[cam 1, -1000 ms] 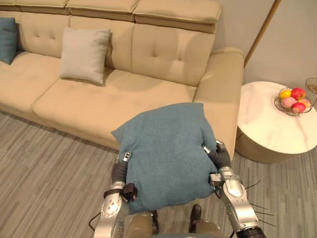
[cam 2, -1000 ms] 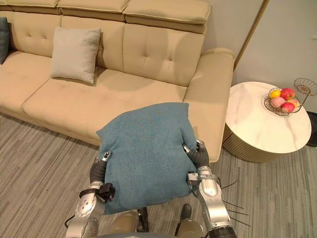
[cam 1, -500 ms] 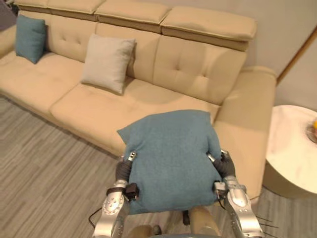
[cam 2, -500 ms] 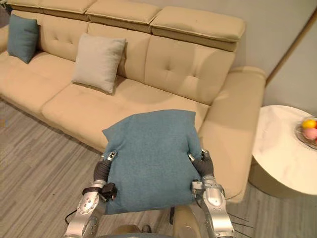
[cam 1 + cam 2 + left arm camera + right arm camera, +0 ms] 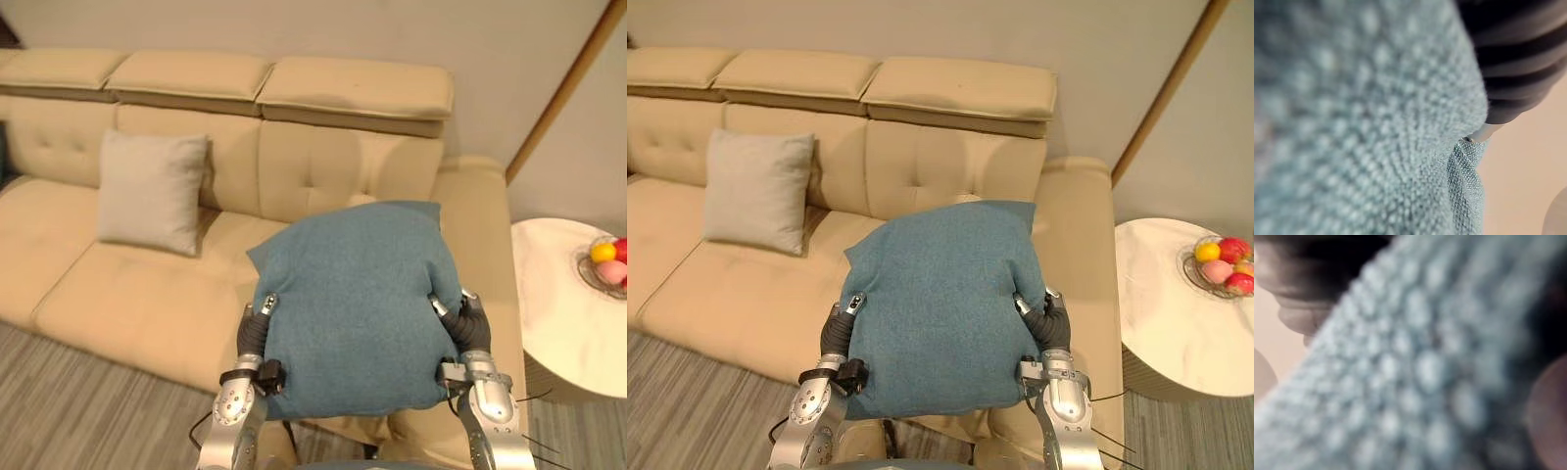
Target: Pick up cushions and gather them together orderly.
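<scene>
nearer the sofa (image 5: pixel 147 304) now, teal cushion (image 5: pixel 358 304) still between my left robot hand (image 5: pixel 253 333) and right robot hand (image 5: pixel 472 328); grip i cannot tell. placing comes next.

No legible text or signs

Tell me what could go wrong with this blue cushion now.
The teal cushion is held only at its side edges between the left hand and right hand, so it might slip out. It also hides the sofa seat right in front, so setting it neatly by the beige cushion could go astray.
</scene>
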You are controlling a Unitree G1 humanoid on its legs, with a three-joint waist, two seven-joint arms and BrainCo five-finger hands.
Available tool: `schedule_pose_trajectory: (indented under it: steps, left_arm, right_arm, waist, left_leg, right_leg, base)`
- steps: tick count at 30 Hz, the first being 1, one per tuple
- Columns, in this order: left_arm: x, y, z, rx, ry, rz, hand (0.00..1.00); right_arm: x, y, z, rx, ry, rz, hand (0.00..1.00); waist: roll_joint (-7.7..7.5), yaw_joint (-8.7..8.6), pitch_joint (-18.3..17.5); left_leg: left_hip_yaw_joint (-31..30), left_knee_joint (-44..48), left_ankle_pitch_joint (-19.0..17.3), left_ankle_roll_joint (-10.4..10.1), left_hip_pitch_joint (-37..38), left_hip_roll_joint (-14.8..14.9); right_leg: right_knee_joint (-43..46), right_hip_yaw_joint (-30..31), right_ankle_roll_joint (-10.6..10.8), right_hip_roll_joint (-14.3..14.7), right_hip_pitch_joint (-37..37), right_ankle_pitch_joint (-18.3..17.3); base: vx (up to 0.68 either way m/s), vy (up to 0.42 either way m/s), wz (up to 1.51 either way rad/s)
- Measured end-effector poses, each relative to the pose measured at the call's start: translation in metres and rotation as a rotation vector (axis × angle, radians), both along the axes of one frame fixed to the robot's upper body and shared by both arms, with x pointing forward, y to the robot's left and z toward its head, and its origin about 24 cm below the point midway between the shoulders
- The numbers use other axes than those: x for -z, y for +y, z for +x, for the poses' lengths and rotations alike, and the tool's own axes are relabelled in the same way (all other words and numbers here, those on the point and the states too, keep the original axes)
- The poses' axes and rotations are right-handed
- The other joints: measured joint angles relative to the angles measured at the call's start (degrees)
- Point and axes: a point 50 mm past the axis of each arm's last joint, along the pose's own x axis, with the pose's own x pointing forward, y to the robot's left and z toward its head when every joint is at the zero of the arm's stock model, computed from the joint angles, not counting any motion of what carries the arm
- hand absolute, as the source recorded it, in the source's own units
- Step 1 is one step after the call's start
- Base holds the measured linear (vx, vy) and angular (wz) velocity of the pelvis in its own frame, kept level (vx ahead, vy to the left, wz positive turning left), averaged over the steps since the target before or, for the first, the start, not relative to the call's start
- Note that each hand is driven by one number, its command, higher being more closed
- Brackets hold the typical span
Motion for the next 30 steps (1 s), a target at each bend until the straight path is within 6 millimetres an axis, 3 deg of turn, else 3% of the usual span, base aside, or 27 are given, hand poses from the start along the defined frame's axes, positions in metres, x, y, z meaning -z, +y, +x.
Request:
schedule_pose_trajectory:
  steps: [1, 2, 3, 6, 10, 15, 18, 22, 24, 25, 26, 27, 29, 30]
  left_arm:
    - [0.001, -0.002, 0.0, 0.002, 0.006, -0.001, 1.0]
    - [0.004, 0.001, 0.002, 0.008, 0.013, 0.02, 1.0]
    - [0.004, 0.006, 0.002, 0.013, 0.015, 0.045, 1.0]
    - [0.007, 0.016, 0.0, 0.005, 0.031, 0.083, 1.0]
    - [0.001, 0.03, 0.008, -0.046, 0.003, 0.132, 1.0]
    - [-0.025, 0.031, 0.036, -0.087, -0.11, 0.19, 1.0]
    - [-0.056, 0.031, 0.065, -0.157, -0.225, 0.21, 1.0]
    - [-0.108, 0.031, 0.104, -0.267, -0.387, 0.221, 1.0]
    - [-0.155, 0.037, 0.127, -0.334, -0.517, 0.249, 1.0]
    - [-0.168, 0.039, 0.132, -0.348, -0.551, 0.262, 1.0]
    - [-0.204, 0.041, 0.144, -0.37, -0.643, 0.281, 1.0]
    - [-0.217, 0.04, 0.148, -0.375, -0.673, 0.286, 1.0]
    - [-0.286, 0.044, 0.161, -0.436, -0.819, 0.305, 1.0]
    - [-0.299, 0.045, 0.163, -0.45, -0.844, 0.309, 1.0]
  right_arm:
    - [0.002, -0.002, 0.0, 0.006, 0.01, -0.004, 1.0]
    - [0.012, 0.001, 0.001, 0.015, 0.046, 0.02, 1.0]
    - [0.019, 0.005, 0.0, 0.021, 0.074, 0.037, 1.0]
    - [0.025, 0.014, 0.005, -0.002, 0.094, 0.04, 1.0]
    - [0.024, 0.03, 0.029, -0.062, 0.082, 0.041, 1.0]
    - [0.005, 0.036, 0.049, -0.04, -0.002, 0.042, 1.0]
    - [-0.025, 0.046, 0.073, -0.027, -0.125, 0.043, 1.0]
    - [-0.075, 0.058, 0.105, 0.009, -0.298, 0.034, 1.0]
    - [-0.119, 0.067, 0.131, 0.019, -0.421, 0.024, 1.0]
    - [-0.13, 0.068, 0.137, 0.024, -0.451, 0.017, 1.0]
    - [-0.164, 0.068, 0.15, 0.037, -0.535, 0.008, 1.0]
    - [-0.176, 0.068, 0.154, 0.046, -0.562, 0.008, 1.0]
    - [-0.235, 0.073, 0.169, 0.067, -0.684, 0.008, 1.0]
    - [-0.247, 0.074, 0.171, 0.069, -0.705, 0.008, 1.0]
  waist:
    - [1.63, -0.2, -0.5]
    - [-0.13, -0.92, -0.6]
    - [-2.09, -1.0, -0.8]
    - [-3.84, -0.98, -1.3]
    - [-4.0, -0.96, -0.9]
    - [-3.94, -1.3, 2.3]
    - [-3.65, -1.12, 4.9]
    - [-2.87, 0.96, 7.4]
    - [-2.85, 2.06, 10.2]
    - [-2.81, 2.24, 11.0]
    - [-2.95, 3.16, 12.3]
    - [-2.99, 3.31, 12.4]
    - [-2.85, 3.6, 13.3]
    - [-2.88, 3.49, 13.8]
  left_leg:
    - [-1.4, -2.3, 1.6, -3.7, 1.0, 0.8]
    - [-0.1, -3.1, 1.2, -3.9, 2.1, -0.4]
    - [2.2, -4.7, 0.8, -3.2, 3.6, -2.1]
    - [8.4, -4.8, -0.7, -1.0, 3.9, -3.8]
    - [14.8, -4.9, -1.1, -0.3, 2.0, -3.7]
    - [15.6, -4.1, -0.9, 0.0, -1.7, -3.0]
    - [15.4, -3.5, 0.5, 0.9, -7.6, -2.7]
    - [14.2, -0.3, 1.3, 1.5, -15.6, -1.8]
    - [13.2, -0.4, 3.0, 1.4, -17.3, -1.8]
    - [12.8, -0.7, 3.4, 1.3, -17.6, -1.9]
    - [12.3, -1.9, 4.8, 1.1, -18.7, -2.2]
    - [12.2, -2.6, 5.4, 1.1, -19.4, -2.3]
    - [10.7, -5.8, 9.3, 1.7, -22.4, -3.2]
    - [10.4, -6.6, 10.1, 1.6, -22.6, -3.5]
  right_leg:
    - [-0.4, 1.1, 1.6, 0.8, 0.0, -0.6]
    - [-1.0, 2.4, 2.7, -0.6, -0.1, -0.4]
    - [-1.7, 4.0, 3.7, -2.6, -0.2, -0.2]
    - [-4.5, 8.5, 6.6, -5.3, -2.1, 2.3]
    - [-8.5, 11.3, 6.6, -5.7, -6.3, 8.0]
    - [-9.6, 9.9, 6.3, -5.2, -10.3, 10.8]
    - [-10.3, 7.4, 5.9, -5.1, -15.6, 13.8]
    - [-10.0, 4.6, 6.1, -4.8, -21.7, 15.5]
    - [-10.0, 3.6, 6.0, -4.8, -23.1, 16.5]
    - [-10.0, 3.2, 5.9, -4.8, -23.3, 16.6]
    - [-10.0, 2.7, 5.8, -4.8, -24.5, 17.3]
    - [-10.1, 2.5, 5.7, -4.8, -25.3, 17.6]
    - [-11.2, 0.9, 5.5, -5.1, -28.4, 19.2]
    - [-11.6, 0.6, 5.6, -5.2, -28.5, 19.6]
  base:
    - [0.22, 0.453, -0.75]
    - [0.19, 0.432, -0.7]
    - [0.12, 0.303, -0.57]
    - [0.06, 0.194, -0.83]
    - [-0.02, 0.123, -0.92]
    - [-0.1, -0.006, -0.26]
    - [-0.17, -0.032, -0.1]
    - [-0.21, -0.043, 0.06]
    - [-0.17, -0.05, 0.18]
    - [-0.2, -0.054, 0.26]
    - [-0.17, -0.043, 0.2]
    - [-0.19, -0.048, 0.29]
    - [-0.12, -0.035, 0.31]
    - [-0.09, -0.03, 0.36]
